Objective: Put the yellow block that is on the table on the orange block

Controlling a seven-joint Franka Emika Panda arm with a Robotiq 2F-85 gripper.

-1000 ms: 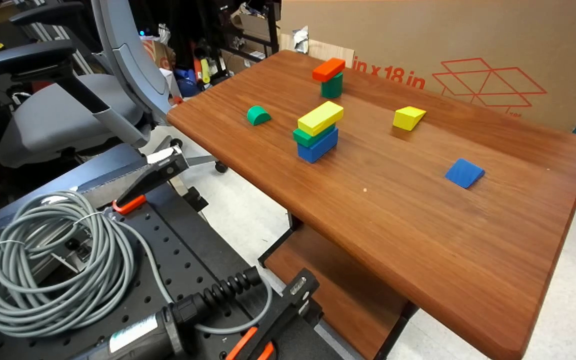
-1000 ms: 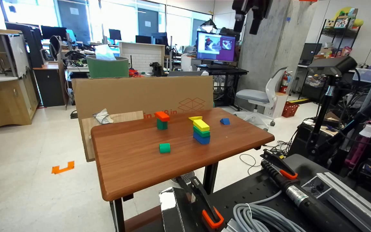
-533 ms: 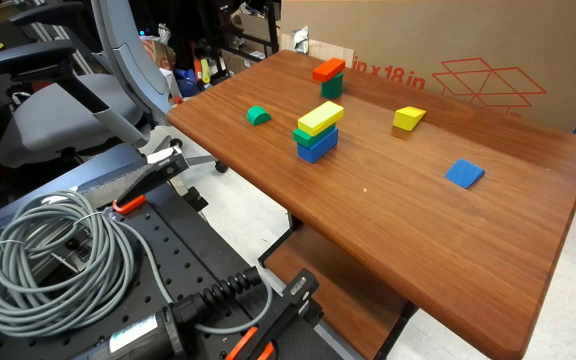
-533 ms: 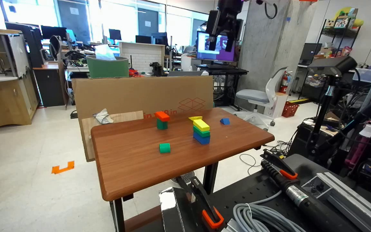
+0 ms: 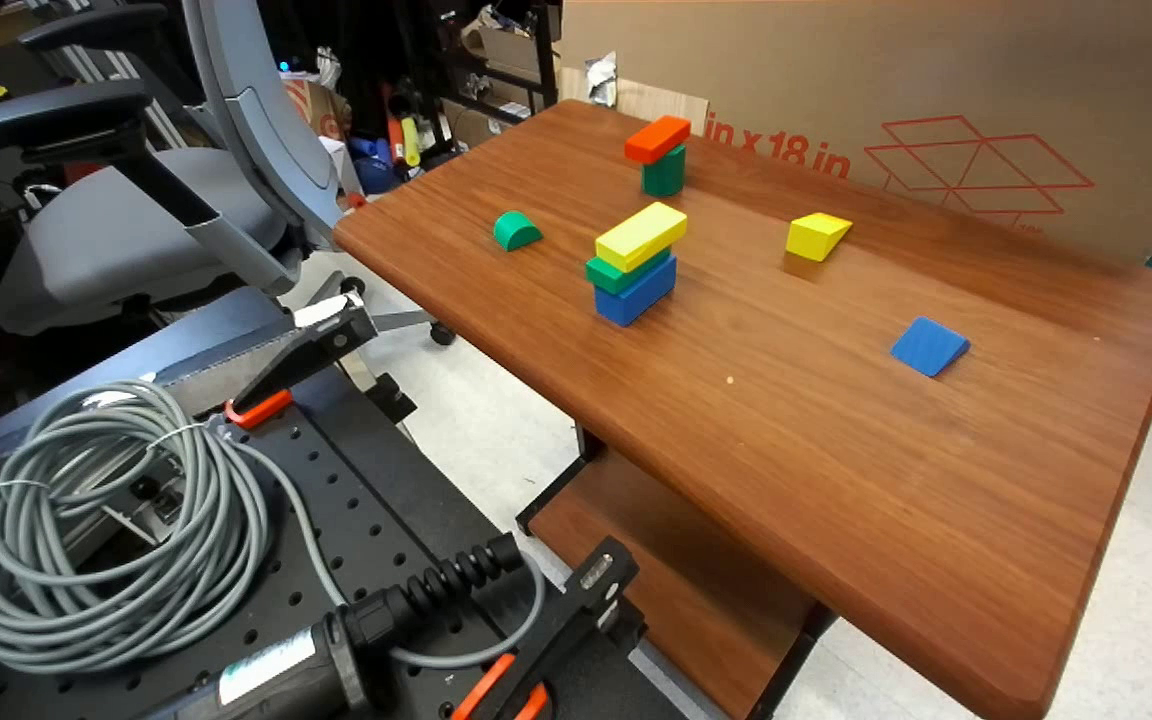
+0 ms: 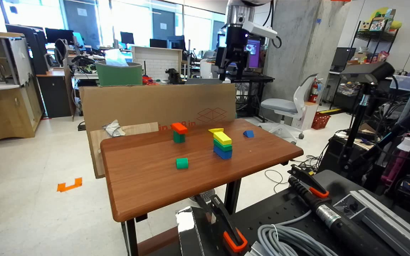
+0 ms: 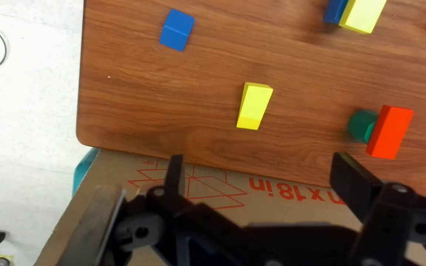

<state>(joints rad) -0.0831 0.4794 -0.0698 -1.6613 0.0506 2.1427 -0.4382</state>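
The yellow block (image 5: 816,238) lies on the brown table (image 5: 836,480), with a sloped top. It also shows in the wrist view (image 7: 254,106), and partly behind a stack in an exterior view (image 6: 217,130). The orange block (image 5: 658,140) lies on top of a green round block (image 5: 664,172); it also shows in an exterior view (image 6: 179,128) and at right in the wrist view (image 7: 390,132). My gripper (image 6: 230,75) hangs high above the table's far side. In the wrist view its fingers (image 7: 257,159) are wide apart with nothing between them.
A stack of a longer yellow bar (image 5: 641,237), a green block (image 5: 628,272) and a blue block (image 5: 636,292) stands near the yellow block. A blue wedge (image 5: 929,347) and a green half-round block (image 5: 516,231) lie on the table. A cardboard sheet (image 6: 148,106) stands behind the table's far edge.
In an exterior view my gripper has come down from the top edge and moved left, towards the table's far side. The blocks have not moved.
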